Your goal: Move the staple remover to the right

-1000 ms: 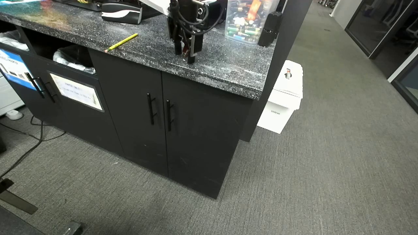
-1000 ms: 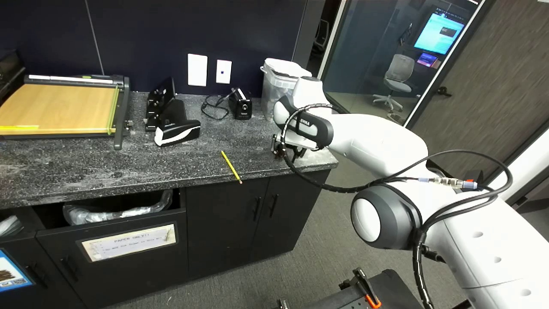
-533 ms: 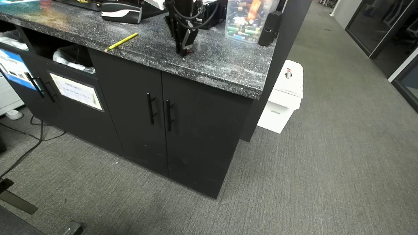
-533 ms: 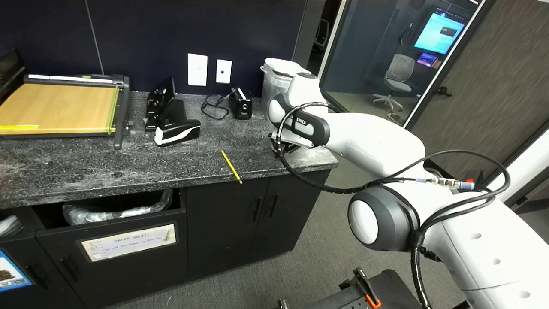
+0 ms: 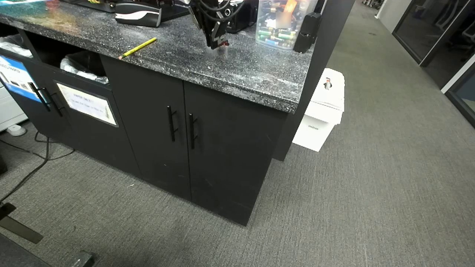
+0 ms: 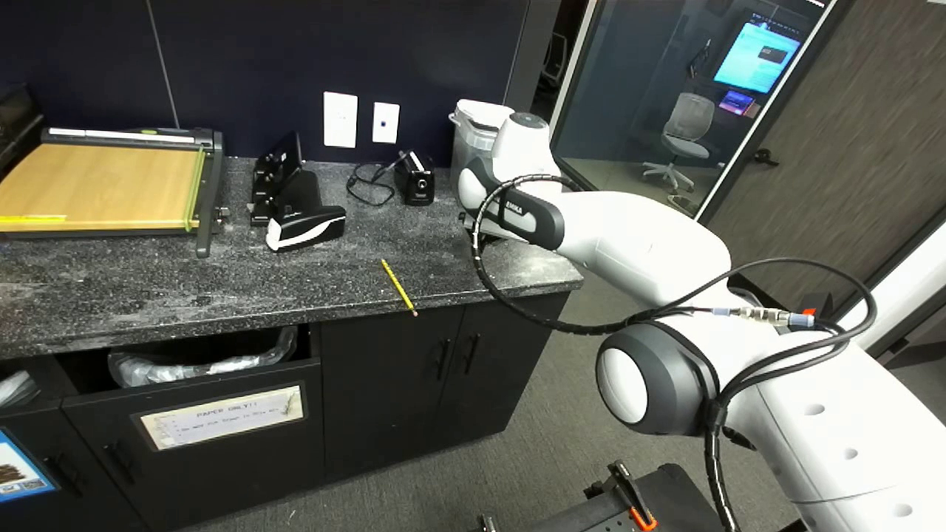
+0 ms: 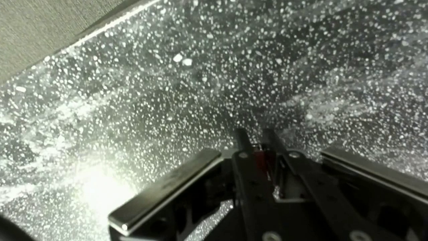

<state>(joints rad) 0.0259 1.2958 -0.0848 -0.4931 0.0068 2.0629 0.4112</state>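
Note:
The staple remover (image 5: 225,43) shows as a small red piece poking out beside the fingertips in an exterior view. In the wrist view its dark red body (image 7: 260,159) sits pinched between the two narrow black fingers, which hide much of it. My gripper (image 5: 216,45) is shut on it and tilted, hanging a little above the speckled dark counter (image 5: 252,74). In the wrist view the gripper (image 7: 254,132) has its fingertips near each other with a slim gap. The arm and its cable cover the gripper and the staple remover in the remaining exterior view.
A yellow pencil (image 5: 138,48) lies across the counter's front edge. Behind the gripper stand a black pencil sharpener (image 6: 415,179) and a clear bin of batteries (image 5: 276,29). A black-and-white stapler (image 6: 306,227) and a paper trimmer (image 6: 103,185) lie farther left.
The fingers have shut on the staple remover. My gripper has since risen off the counter, drawn back from the front edge and tilted, carrying the red piece with it.

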